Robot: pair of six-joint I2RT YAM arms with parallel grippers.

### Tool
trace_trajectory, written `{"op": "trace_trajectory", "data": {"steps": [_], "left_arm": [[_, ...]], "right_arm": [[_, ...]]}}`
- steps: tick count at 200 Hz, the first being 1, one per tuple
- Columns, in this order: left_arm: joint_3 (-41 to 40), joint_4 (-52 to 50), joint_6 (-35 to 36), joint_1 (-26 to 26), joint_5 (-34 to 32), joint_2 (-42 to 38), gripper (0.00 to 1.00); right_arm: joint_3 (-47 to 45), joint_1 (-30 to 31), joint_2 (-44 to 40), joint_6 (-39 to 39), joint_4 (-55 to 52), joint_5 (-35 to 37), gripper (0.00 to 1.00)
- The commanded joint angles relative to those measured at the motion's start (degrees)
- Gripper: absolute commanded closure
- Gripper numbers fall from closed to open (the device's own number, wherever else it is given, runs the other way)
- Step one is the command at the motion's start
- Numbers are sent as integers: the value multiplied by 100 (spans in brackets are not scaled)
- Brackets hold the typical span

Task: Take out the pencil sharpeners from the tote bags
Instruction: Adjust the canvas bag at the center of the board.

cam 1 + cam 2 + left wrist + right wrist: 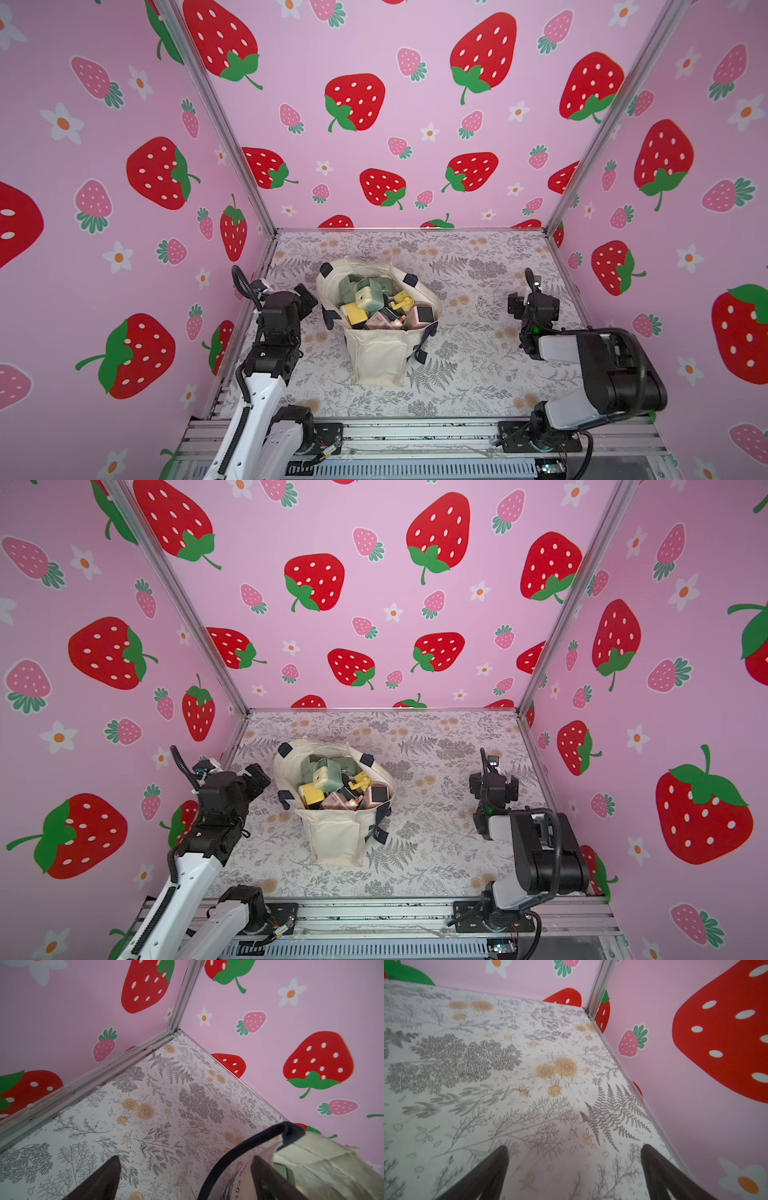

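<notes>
The cream tote bag (pixel 380 357) (pixel 336 837) stands upright at the middle of the table, its mouth open. Several pencil sharpeners are piled inside it: sage green ones (pixel 368 291) at the back, a yellow one (pixel 355 313) and a pink one (pixel 422 316) with a dark window. My left gripper (pixel 291 297) (pixel 186 1167) is open just left of the bag's rim. The bag's navy handle (pixel 239 1151) arcs across between its fingers, and it holds nothing. My right gripper (pixel 534 305) (pixel 575 1153) is open over bare table, well to the right of the bag.
The floral table (pixel 478 257) is boxed in by pink strawberry walls on the left, back and right, with aluminium posts in the corners. An aluminium rail (pixel 415 432) carrying both arm bases runs along the front edge.
</notes>
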Motion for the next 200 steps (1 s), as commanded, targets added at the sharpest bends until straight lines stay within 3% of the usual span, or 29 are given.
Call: {"op": "trace_trajectory", "data": {"steps": [1,22,39,57,67,81,98,131,152,175,200], "left_arm": [[170,-745,-473,36,-742,349,1],[371,-1061,-692,125,-491,513,1],[502,-1246,-758,163,-118,387,2],[654,-1410,-726,158,321,13,2],[786,-1501,-724,165,503,-207,2],[1026,-1623,-756,164,747,-458,2],[1521,-1929,-725,163,1106,-511,3],[2876,-2990,-202,161,2099,92,6],[3527,-3910,311,162,2525,495,5],[3405,-4073,712,163,2984,476,5],[3115,-4098,894,165,3223,665,6]], "right_arm": [[413,123,-1531,-260,-986,125,1],[850,112,-2503,-316,-1985,-800,1],[1209,113,-2884,296,-2786,-1264,1],[1230,106,-3126,1020,-2795,-1956,1],[1121,106,-3265,1737,-2592,-1869,1],[1012,74,-3442,3078,-2700,-1230,1],[979,5,-3612,3215,-2594,-1869,1],[1480,142,-2882,4177,-2753,-3021,2],[2216,407,-2156,4169,-3526,-3924,2],[2754,790,-1373,4141,-3946,-5103,7],[2852,1579,-1200,3598,-4255,-4956,7]]}}
